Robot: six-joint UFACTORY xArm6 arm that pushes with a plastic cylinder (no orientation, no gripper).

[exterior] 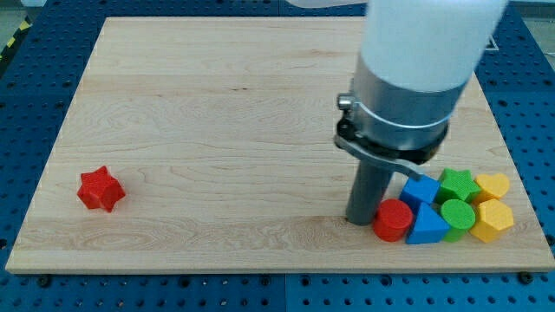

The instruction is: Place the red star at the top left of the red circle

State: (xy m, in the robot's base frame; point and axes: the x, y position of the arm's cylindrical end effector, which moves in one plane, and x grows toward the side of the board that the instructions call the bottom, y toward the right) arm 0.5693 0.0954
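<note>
The red star [101,189] lies alone near the view's left edge of the wooden board [217,104], low down. The red circle [393,219] is a short cylinder at the lower right, at the left end of a cluster of blocks. My tip [359,220] rests on the board just left of the red circle, touching or almost touching it. The star is far to the left of my tip.
Right of the red circle sit a blue triangle [427,227], a blue block [421,190], a green star [458,184], a green circle [457,214] and two yellow blocks [492,185] [492,220]. The arm's large body [416,78] hangs over the upper right.
</note>
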